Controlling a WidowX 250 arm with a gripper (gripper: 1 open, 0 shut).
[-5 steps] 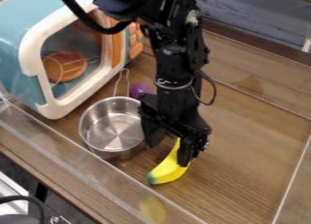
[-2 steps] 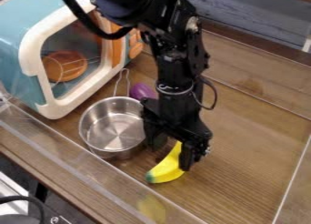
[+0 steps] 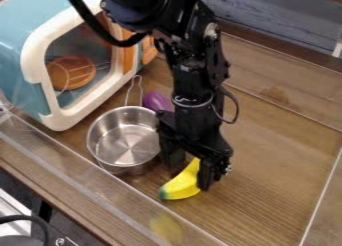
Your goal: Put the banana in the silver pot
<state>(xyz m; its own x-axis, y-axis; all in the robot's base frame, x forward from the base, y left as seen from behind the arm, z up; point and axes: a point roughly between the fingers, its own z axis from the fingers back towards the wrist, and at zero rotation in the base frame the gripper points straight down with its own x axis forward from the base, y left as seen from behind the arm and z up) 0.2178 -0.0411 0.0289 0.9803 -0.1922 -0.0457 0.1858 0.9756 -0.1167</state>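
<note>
While the scene had barely altered over the last second, with the banana (image 3: 182, 182) in the same spot and the arm only settling a touch, the grasp had evidently not yet been made. At the worktop's left edge stood the teal-and-white toy microwave (image 3: 60, 65), door closed. Just right of it, near the front edge, sat the silver pot (image 3: 123, 139), shiny, low-walled and empty. Behind it a purple eggplant (image 3: 156, 99) peeked out. Right of the pot the tool (image 3: 197, 168) pointed straight down with its jaws spread wide, straddling the banana's upper end; whether they touched it was hard to tell. The banana lay on the worktop just beside the pot, yellow, curved, its near end greenish.
</note>
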